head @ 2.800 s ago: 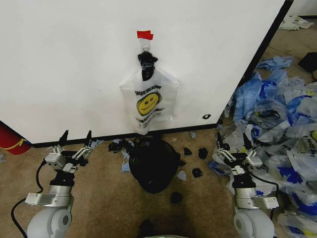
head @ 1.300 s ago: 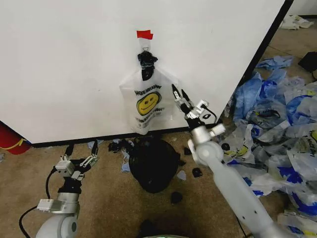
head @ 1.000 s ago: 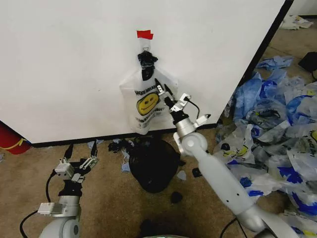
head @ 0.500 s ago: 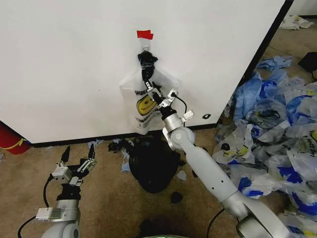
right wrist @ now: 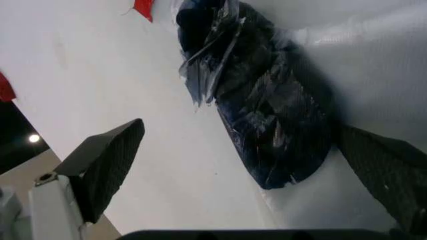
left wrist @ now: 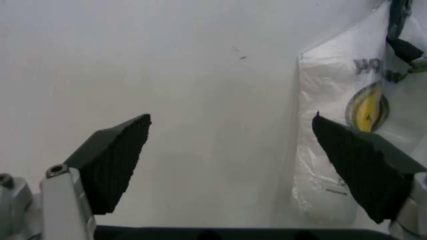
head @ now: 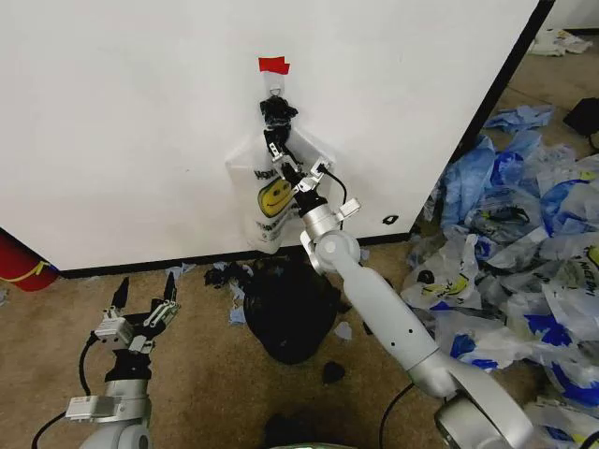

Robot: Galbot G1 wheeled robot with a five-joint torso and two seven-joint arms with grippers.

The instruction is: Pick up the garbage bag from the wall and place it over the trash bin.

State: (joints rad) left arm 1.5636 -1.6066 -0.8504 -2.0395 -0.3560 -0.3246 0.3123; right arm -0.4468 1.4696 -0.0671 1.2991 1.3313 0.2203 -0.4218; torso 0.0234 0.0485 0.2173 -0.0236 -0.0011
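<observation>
The garbage bag [head: 267, 201], whitish with a yellow smiley face, hangs flat on the white wall [head: 122, 131] below a red tape piece [head: 273, 65]. A black wad of plastic [head: 278, 114] bunches its top at the hook. My right gripper [head: 292, 161] is open at the bag's upper part, just under the wad. In the right wrist view its fingers [right wrist: 100, 167] straddle the black wad [right wrist: 267, 110]. The round black trash bin [head: 290, 309] stands on the floor below the bag. Low on the left my left gripper [head: 145, 301] is open and holds nothing.
Black and blue scraps [head: 374, 325] lie around the bin on the brown carpet. A heap of blue and smiley bags [head: 524, 243] covers the floor at the right. A red object [head: 19, 262] sits at the far left by the wall's black base strip [head: 187, 259].
The right arm rose from the floor at the right and swung left and up across the bag to just under the black wad. The left arm shifted slightly lower.
</observation>
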